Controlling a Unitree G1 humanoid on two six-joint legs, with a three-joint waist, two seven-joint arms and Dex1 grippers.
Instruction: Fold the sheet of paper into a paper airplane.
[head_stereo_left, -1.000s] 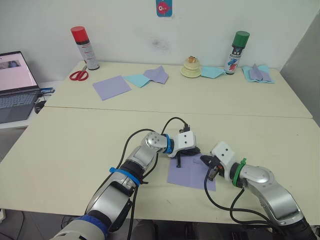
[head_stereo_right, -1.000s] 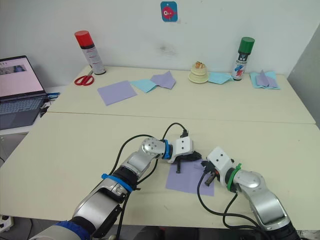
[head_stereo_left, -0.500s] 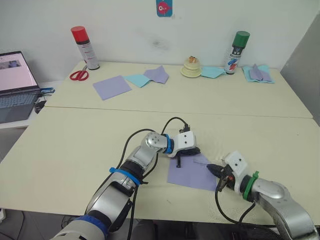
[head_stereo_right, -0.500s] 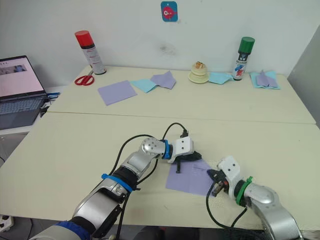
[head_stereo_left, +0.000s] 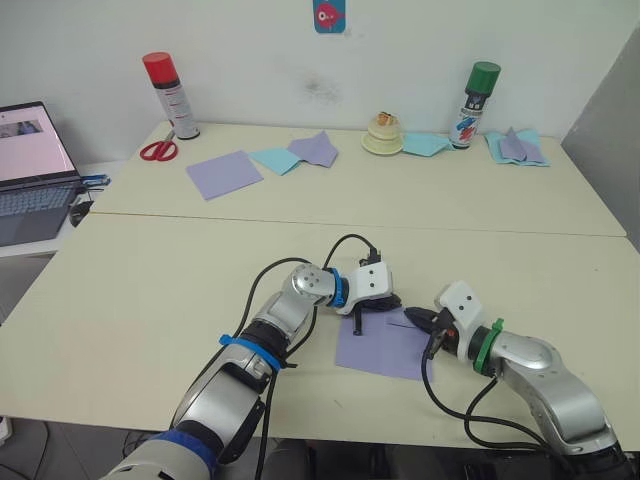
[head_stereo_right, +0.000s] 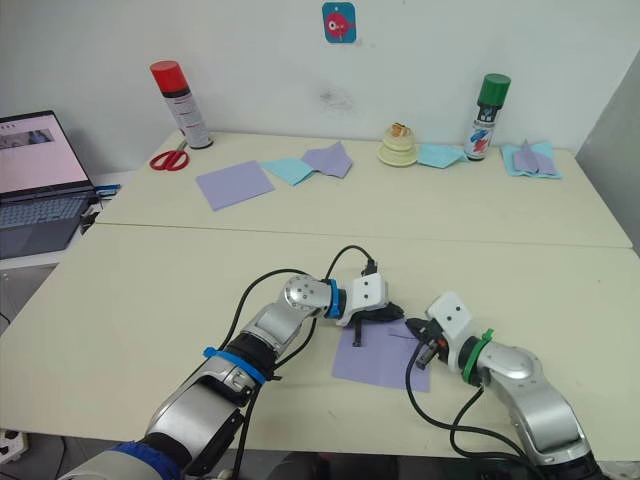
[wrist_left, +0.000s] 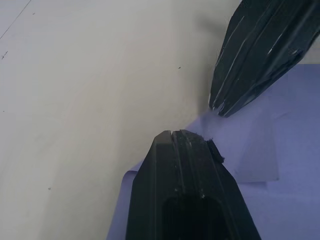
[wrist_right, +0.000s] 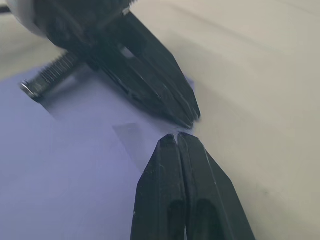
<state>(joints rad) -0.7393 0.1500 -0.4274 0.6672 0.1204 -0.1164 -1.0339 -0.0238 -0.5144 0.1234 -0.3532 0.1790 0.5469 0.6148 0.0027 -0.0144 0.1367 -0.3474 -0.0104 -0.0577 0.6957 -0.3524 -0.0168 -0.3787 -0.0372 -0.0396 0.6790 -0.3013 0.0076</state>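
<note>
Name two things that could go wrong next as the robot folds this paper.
1. Both grippers, left and right, meet at one corner of the paper; they might collide or tear it.
2. The rest of the sheet lies loose on the table, so a pull could slide it and skew the fold.

Near table (head_stereo_left: 150, 290): open surface at 12 o'clock and 6 o'clock of the sheet of paper (head_stereo_left: 378, 348). Left gripper (head_stereo_left: 392, 304) sits on the sheet's 12 o'clock edge; right gripper (head_stereo_left: 418, 319) tips meet it at about 1 o'clock, so that corner is blocked. Cables loop over the sheet's 10 and 4 o'clock sides. Far table at 12 o'clock carries scissors (head_stereo_left: 156, 150), red-capped can (head_stereo_left: 167, 95), green-capped can (head_stereo_left: 472, 104) and paper pieces (head_stereo_left: 223, 174); laptop (head_stereo_left: 32, 170) at 10 o'clock
</note>
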